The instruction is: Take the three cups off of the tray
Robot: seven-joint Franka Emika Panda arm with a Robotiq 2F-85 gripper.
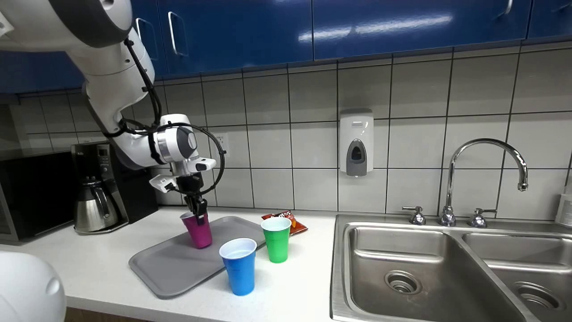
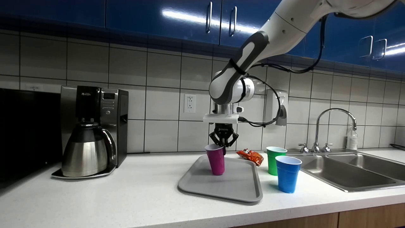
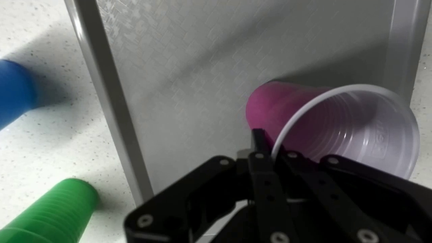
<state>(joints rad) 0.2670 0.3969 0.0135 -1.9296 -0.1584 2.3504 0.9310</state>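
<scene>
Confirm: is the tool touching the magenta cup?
Touching. The wrist view shows the tool closed on the magenta cup, the wall pinched between the jaws at the rim.

"Obstacles?"
"Blue plastic tumbler (image 2: pixel 288 177) and green plastic tumbler (image 2: pixel 272 163), standing between my gripper (image 2: pixel 223 147) and the steel sink (image 2: pixel 351 173)."
"Free passage?"
"White counter (image 2: pixel 152 190), from grey rectangular tray (image 2: pixel 227 190) to steel coffee pot (image 2: pixel 84 158)."

Blue cupboards (image 1: pixel 241 33) above a tiled wall (image 1: pixel 313 145)
From here, light (image 2: pixel 186 18) streaks their glossy doors (image 2: pixel 139 27); below runs a white counter (image 2: pixel 110 202) with a steel sink (image 1: pixel 341 268).
</scene>
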